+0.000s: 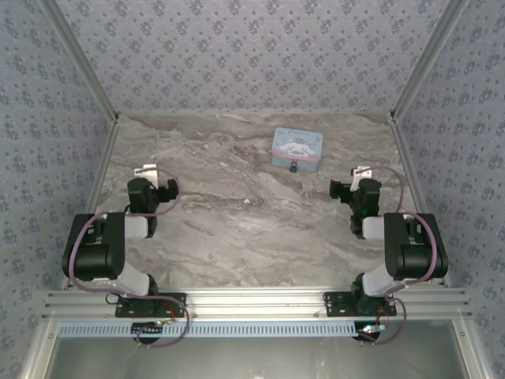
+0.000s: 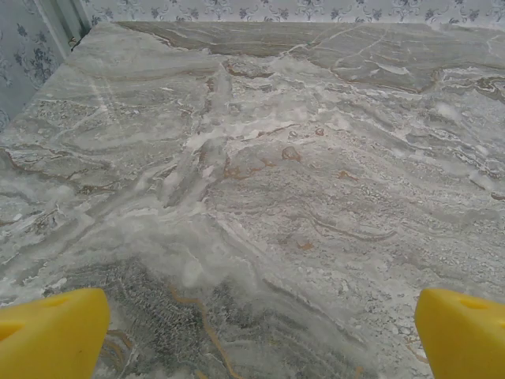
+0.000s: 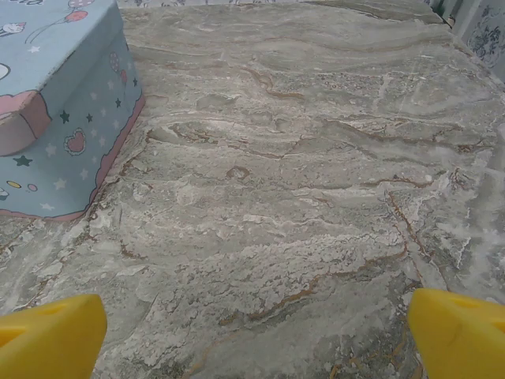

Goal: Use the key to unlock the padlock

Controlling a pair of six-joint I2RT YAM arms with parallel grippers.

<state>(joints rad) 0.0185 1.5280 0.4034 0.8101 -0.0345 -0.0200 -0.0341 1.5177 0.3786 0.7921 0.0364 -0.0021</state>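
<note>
Your tiny blue padlock with the thin metal shackle sits right at the near edge of the pastel-blue rectangular cartoon tin. From above I can't tell if it's touching the tin or just beside it. Both are toward the far side of the grey marbled tabletop, a bit right of centre.

Your right gripper is the closer one. It's near the lock, off to its right and slightly nearer you, with its yellow fingertips spread wide apart over bare marble. The tin's corner shows at the left of that wrist view.

Your left gripper is well apart from the lock, over on the left. Its fingers are spread wide too, over bare table.
</note>
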